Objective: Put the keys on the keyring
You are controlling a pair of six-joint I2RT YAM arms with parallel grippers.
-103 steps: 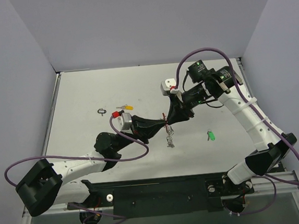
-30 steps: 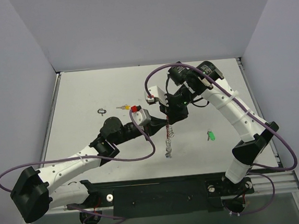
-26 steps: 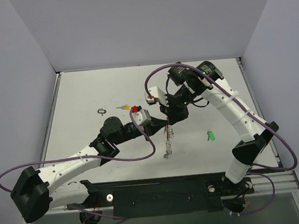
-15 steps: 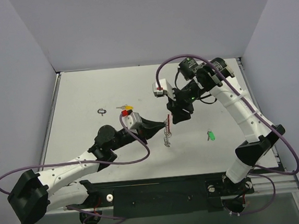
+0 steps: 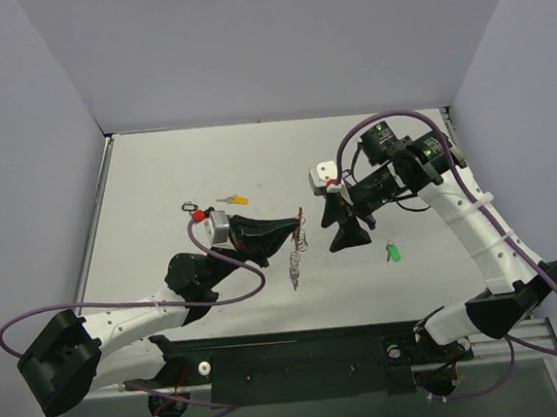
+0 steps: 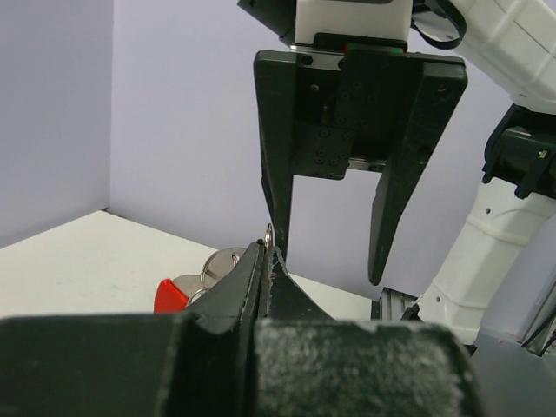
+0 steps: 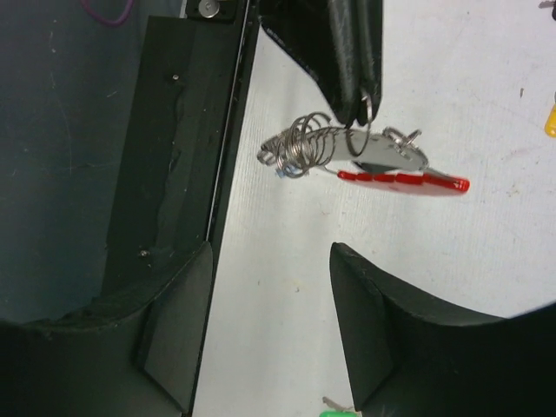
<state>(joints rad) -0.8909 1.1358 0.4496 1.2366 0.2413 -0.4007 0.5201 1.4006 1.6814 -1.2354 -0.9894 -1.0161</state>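
My left gripper [image 5: 297, 226] is shut on the keyring [image 5: 295, 252], pinching a thin silver ring [image 6: 268, 233] at its fingertips. The silver coil [image 7: 301, 146] and the red plastic piece [image 7: 404, 181] hang below the left gripper's fingers [image 7: 352, 61], with a silver key [image 7: 388, 155] against them. My right gripper [image 5: 347, 238] stands open just right of the keyring, apart from it, with nothing between its fingers [image 7: 178, 334]. A green key [image 5: 394, 252] lies on the table to the right. A yellow key [image 5: 233, 201] lies behind the left wrist.
A small black loop [image 5: 190, 207] lies left of the yellow key. The black base rail [image 5: 301, 355] runs along the near table edge. Grey walls close in the white table [image 5: 159, 180] at back and sides.
My right gripper opened, let go of the keyring and drew back to the right. My left gripper stayed shut on the keyring and shifted slightly left with it.
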